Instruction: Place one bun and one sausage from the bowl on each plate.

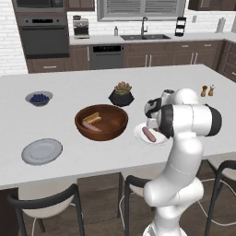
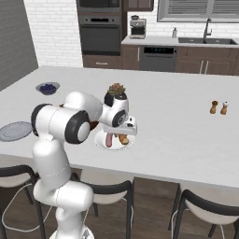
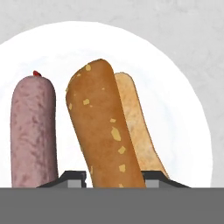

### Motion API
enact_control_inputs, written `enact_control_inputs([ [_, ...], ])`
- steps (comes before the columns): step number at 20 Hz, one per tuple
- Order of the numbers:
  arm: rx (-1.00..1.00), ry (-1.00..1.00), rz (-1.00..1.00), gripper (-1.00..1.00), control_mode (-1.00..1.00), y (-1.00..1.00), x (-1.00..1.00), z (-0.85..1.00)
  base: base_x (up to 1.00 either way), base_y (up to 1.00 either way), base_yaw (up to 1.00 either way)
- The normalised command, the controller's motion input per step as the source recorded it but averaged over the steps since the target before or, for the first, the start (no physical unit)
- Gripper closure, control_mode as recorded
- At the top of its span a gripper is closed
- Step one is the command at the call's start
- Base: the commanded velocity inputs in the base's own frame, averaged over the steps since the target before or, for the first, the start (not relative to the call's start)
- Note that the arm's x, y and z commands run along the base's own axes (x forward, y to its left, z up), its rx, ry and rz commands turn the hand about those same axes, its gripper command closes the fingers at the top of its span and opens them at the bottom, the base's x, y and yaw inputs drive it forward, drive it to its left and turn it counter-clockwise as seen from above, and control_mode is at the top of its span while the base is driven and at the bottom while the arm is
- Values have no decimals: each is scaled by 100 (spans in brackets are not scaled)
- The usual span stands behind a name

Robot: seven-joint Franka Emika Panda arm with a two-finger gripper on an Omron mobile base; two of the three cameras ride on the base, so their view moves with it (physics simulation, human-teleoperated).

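Observation:
My gripper point(image 3: 113, 177) is shut on a golden-tan bun point(image 3: 105, 131), which sits between the two dark fingertips point(image 3: 72, 177). It hangs low over the white plate point(image 3: 179, 87), and I cannot tell whether it touches. A pinkish sausage point(image 3: 33, 131) lies on that plate beside it. In the right base view the gripper point(image 2: 122, 135) points down over the white plate point(image 2: 116, 146). The brown bowl point(image 1: 101, 133) holds another bun point(image 1: 92, 118) and another sausage point(image 1: 91, 126). The grey-blue plate point(image 1: 41, 151) lies near the counter's front left with nothing on it.
A potted succulent point(image 1: 121, 94) stands just behind the bowl. A small grey bowl of blueberries point(image 1: 39, 97) sits at the far left. Two shakers point(image 1: 207, 90) stand at the right. Dark stools point(image 1: 46, 203) line the counter's near edge.

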Motion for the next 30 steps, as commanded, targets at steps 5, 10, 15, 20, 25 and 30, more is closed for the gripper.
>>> enact_control_inputs([
  [5, 0, 0, 0, 100, -100, 0, 18, -23, 0, 0, 0],
  [10, 0, 0, 0, -100, -100, 0, 7, -7, 0, 0, 0],
  [15, 0, 0, 0, -100, -100, 0, -3, 6, 0, 0, 0],
  [20, 0, 0, 0, -100, -100, 0, -17, 31, 0, 0, 0],
  [25, 0, 0, 0, -100, -100, 0, -3, 37, 0, 0, 0],
  [30, 0, -1, 0, -100, -100, 2, -13, 51, 0, 0, 0],
])
